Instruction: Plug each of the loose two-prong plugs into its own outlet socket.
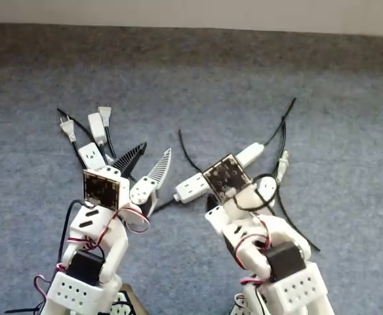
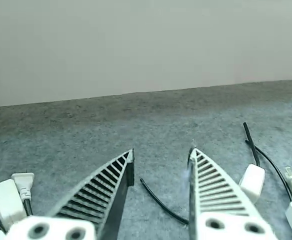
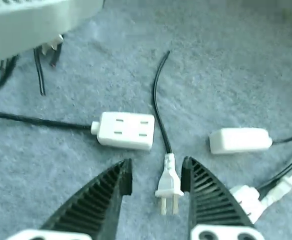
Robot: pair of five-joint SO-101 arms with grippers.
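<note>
Grey carpet (image 1: 257,79) lies spread under both sets of jaws and runs on ahead of their tips. Well beyond the jaws, at the carpet's far edge, a plain pale wall (image 2: 136,45) rises.

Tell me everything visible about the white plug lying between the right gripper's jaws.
The plug is small, white and plastic-looking, with a narrow neck and two flat metal prongs pointing back toward the right gripper. A thin black cord leaves its neck across the grey carpet. It lies flat, unplugged, between the open jaws, close to one; contact cannot be told.
</note>
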